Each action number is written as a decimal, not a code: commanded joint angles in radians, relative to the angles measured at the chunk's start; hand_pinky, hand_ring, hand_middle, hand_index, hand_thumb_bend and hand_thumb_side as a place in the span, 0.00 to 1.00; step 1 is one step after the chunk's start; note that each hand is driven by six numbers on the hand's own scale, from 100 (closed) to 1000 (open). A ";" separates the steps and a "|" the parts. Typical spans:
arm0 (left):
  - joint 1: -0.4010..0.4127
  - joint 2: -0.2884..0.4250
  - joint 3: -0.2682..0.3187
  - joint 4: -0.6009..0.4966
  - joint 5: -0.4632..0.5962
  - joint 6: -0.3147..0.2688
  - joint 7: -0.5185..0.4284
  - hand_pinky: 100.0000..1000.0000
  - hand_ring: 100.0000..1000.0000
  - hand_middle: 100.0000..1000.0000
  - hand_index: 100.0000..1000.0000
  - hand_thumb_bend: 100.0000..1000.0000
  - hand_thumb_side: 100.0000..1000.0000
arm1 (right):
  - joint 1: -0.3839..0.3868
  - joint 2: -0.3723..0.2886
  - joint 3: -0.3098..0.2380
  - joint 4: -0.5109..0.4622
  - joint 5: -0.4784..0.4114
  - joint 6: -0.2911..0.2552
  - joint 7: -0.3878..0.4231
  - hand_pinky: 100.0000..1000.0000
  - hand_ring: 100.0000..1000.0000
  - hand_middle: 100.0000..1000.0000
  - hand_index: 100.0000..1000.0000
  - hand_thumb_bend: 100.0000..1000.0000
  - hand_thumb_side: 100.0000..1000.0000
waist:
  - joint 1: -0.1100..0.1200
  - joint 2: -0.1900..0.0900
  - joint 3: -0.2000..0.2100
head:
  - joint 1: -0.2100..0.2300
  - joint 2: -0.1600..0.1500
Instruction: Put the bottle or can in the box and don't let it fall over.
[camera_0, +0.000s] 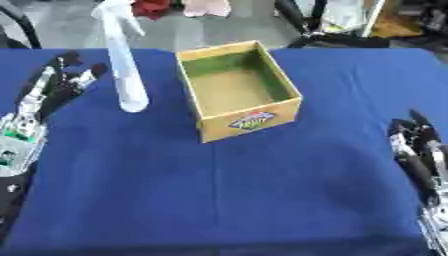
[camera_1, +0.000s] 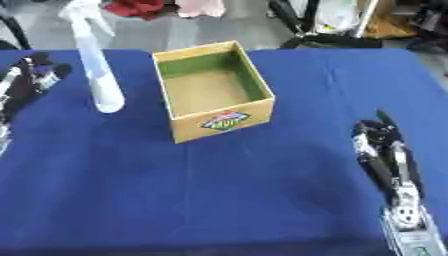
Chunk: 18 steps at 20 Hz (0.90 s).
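pre-grasp: spray bottle (camera_0: 122, 65) upright at box's (camera_0: 248, 119) 9 o'clock; left hand (camera_0: 48, 95) fingers straight, empty, beside it; right hand (camera_1: 385, 155) idle, straight. next: close round bottle w/o tipping.

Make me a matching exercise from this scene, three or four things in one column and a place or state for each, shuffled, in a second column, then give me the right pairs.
Things:
1. spray bottle
2. box
3. left hand
4. right hand

Places or states:
A. open-topped and holding nothing, mid-table
B. open, hovering near the table's right edge
C. standing upright on the blue cloth, left of the box
D. open, at the table's left edge, beside the bottle without touching it

Pairs: 1-C, 2-A, 3-D, 4-B
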 joint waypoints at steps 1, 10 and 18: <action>0.028 0.017 0.030 -0.073 0.021 -0.020 0.008 0.80 0.74 0.83 0.94 0.72 0.64 | -0.013 -0.013 -0.004 -0.009 -0.006 -0.003 -0.001 0.85 0.80 0.77 0.98 0.08 0.58 | 0.002 -0.008 0.006 | -0.006 0.005; 0.194 0.012 0.063 -0.304 0.035 -0.019 0.014 0.80 0.74 0.83 0.94 0.72 0.63 | -0.015 -0.016 -0.005 -0.008 -0.004 -0.003 -0.002 0.85 0.80 0.77 0.98 0.08 0.58 | 0.004 -0.006 0.021 | -0.015 0.005; 0.146 0.038 0.027 -0.250 -0.013 0.020 0.003 0.80 0.74 0.83 0.94 0.74 0.61 | -0.016 -0.017 -0.001 -0.006 -0.004 -0.004 0.003 0.85 0.80 0.77 0.98 0.08 0.58 | 0.003 -0.009 0.017 | -0.011 0.005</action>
